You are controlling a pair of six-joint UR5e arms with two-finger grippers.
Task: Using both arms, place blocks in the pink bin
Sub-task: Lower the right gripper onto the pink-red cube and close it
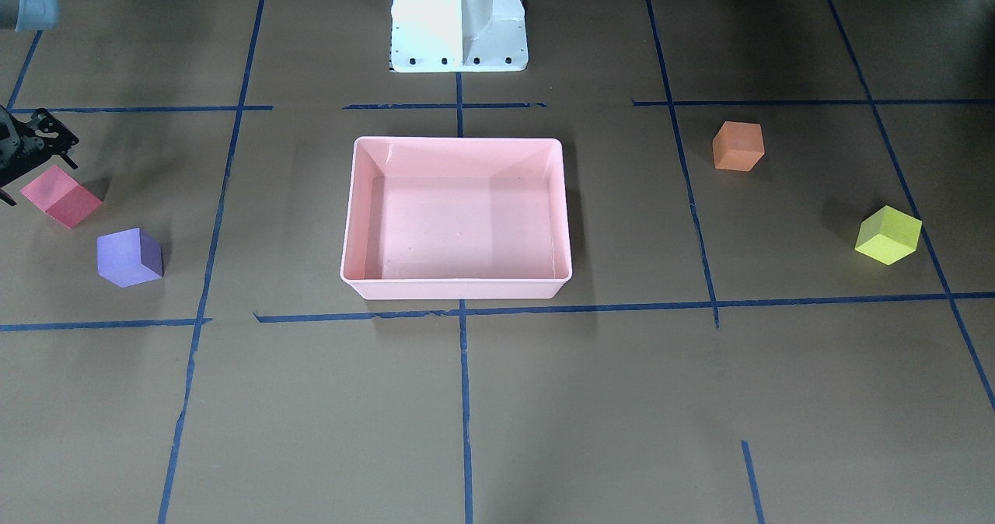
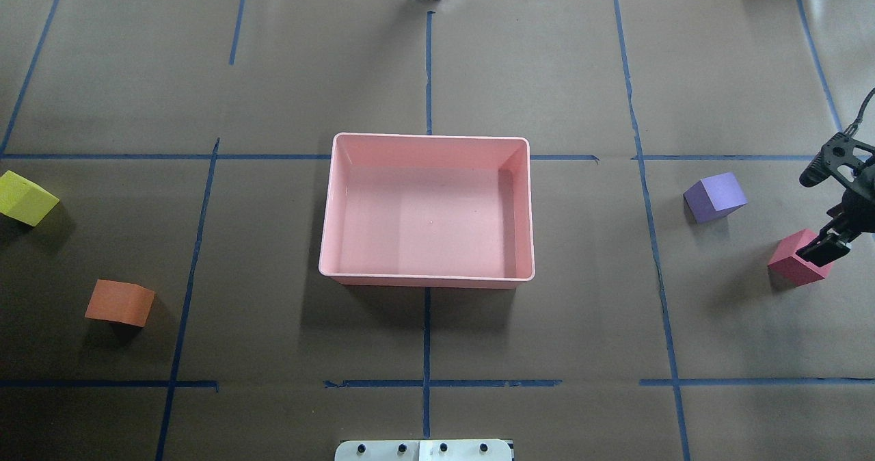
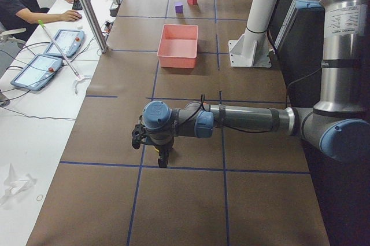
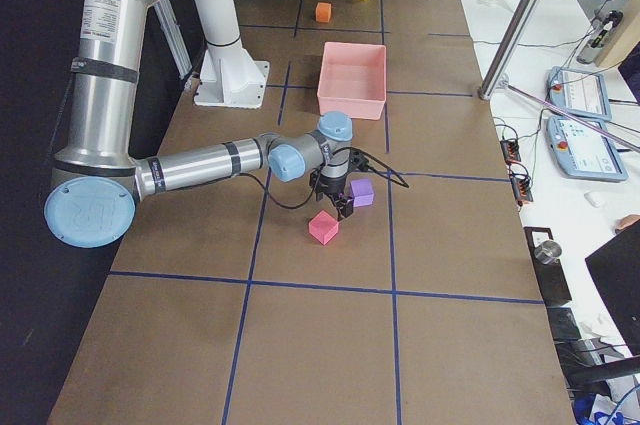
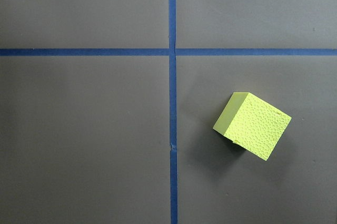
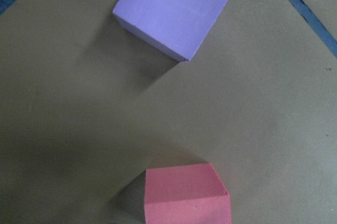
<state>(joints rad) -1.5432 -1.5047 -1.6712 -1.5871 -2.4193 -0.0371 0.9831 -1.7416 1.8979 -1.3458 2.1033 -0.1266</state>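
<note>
The pink bin [image 2: 431, 137] sits empty at the table's middle. The red block [image 2: 791, 264] and purple block [image 2: 715, 197] lie on my right side. My right gripper [image 2: 820, 211] hangs open and empty above the table between them, one finger [image 2: 824, 249] over the red block's top; the right wrist view shows purple [image 6: 174, 10] and red [image 6: 185, 192]. The orange block [image 2: 119, 302] and yellow-green block [image 2: 24, 198] lie on my left side. My left gripper [image 3: 161, 159] shows only in the exterior left view; it hangs open above the table. The yellow-green block [image 5: 253, 125] lies below it.
Blue tape lines [image 2: 427, 71] grid the brown table paper. The white pedestal base [image 1: 459, 22] stands behind the bin. An operator [image 3: 26, 3] sits at a side desk with tablets [image 3: 34, 69]. A metal post [image 3: 87, 8] stands at the table's far edge.
</note>
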